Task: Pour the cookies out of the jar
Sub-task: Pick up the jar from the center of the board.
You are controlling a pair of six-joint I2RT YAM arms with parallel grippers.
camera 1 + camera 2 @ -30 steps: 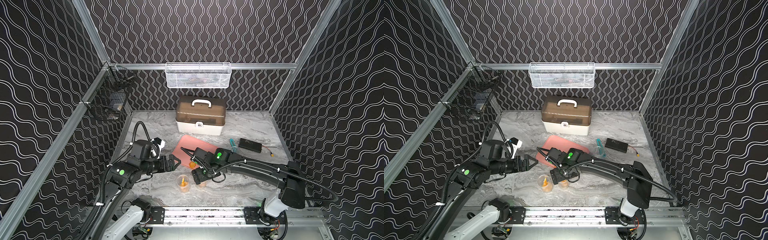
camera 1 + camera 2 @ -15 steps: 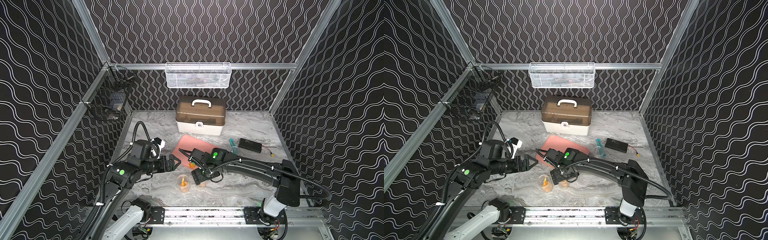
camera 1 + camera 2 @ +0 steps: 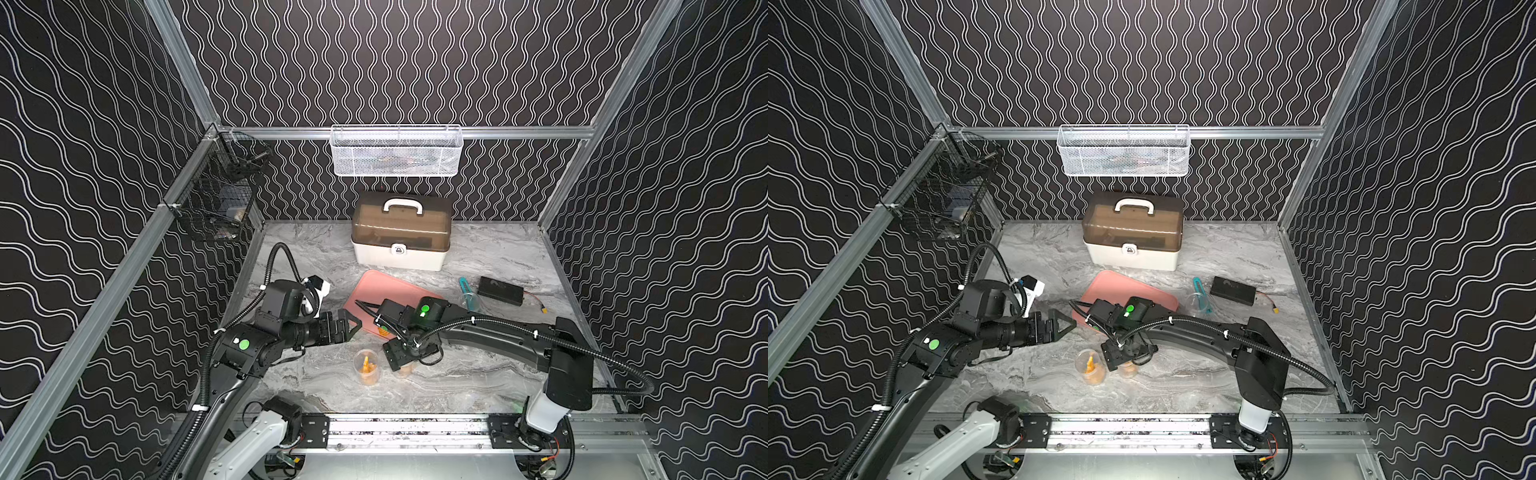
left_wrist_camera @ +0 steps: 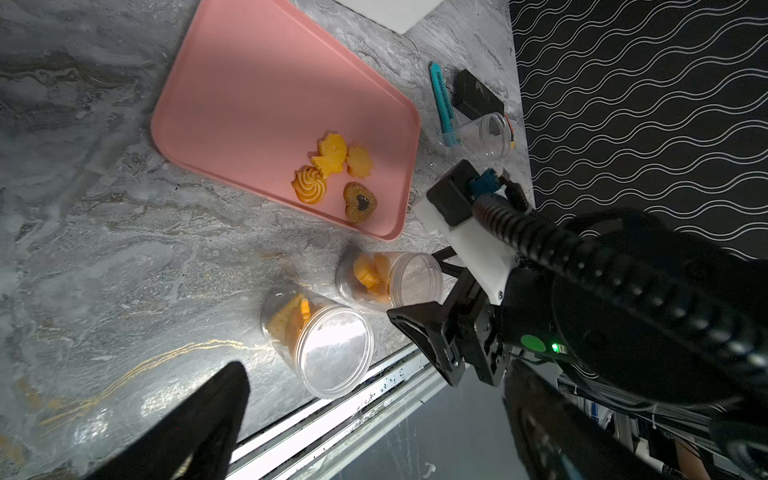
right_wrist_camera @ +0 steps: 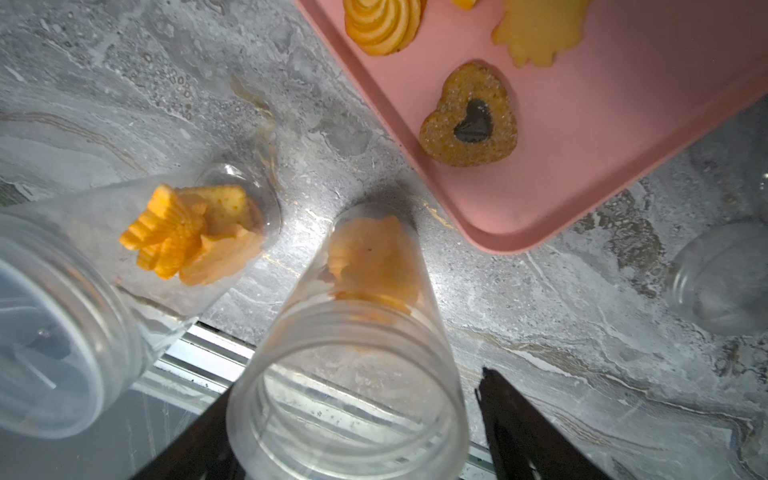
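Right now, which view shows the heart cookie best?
The right wrist view: the heart cookie is close on the tray, dark centre clear. The left wrist view shows it smaller; in both top views the right arm hides it.

The right gripper (image 3: 402, 360) has narrowed its jaws around the clear jar (image 5: 349, 365) that stands upright between them. A gap still shows between the jar and one finger (image 5: 523, 432). Behind the gripper, the right arm's elbow (image 3: 567, 365) has swung in closer to it, and the gripper itself has sunk slightly lower over the jar.
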